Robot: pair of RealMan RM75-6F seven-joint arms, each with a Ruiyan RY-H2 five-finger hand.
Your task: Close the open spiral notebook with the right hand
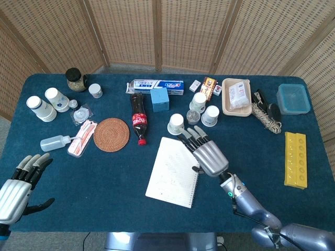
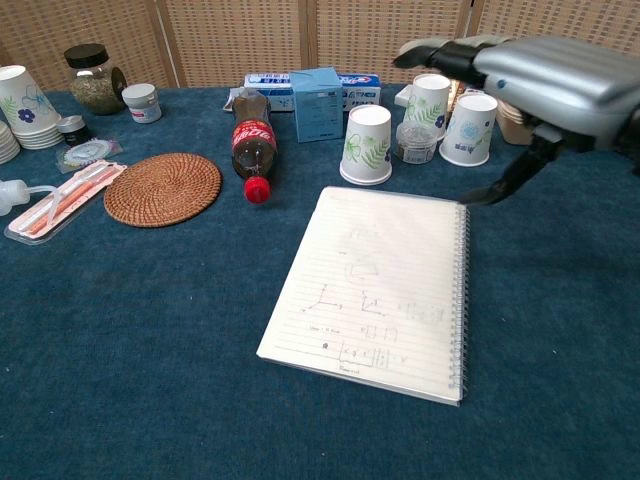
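Nearest us, our silver left hand (image 1: pixel 13 191) hovers by the table's near left corner, fingers spread, holding nothing. The white spiral notebook (image 2: pixel 378 289) lies flat on the dark blue cloth-covered table (image 1: pixel 104 183), a lined page with sketches showing, bare cloth on its left and near sides. Our silver right hand (image 1: pixel 207 154) hangs over its coil edge, fingers extended and apart, gripping nothing. Beyond stand three floral paper cups (image 2: pixel 366 144), then a beige tray (image 1: pixel 234 106) holding a packet.

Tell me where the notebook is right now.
The notebook lies flat, centre-front of the table, below the paper cup, with the right hand at its spiral edge.
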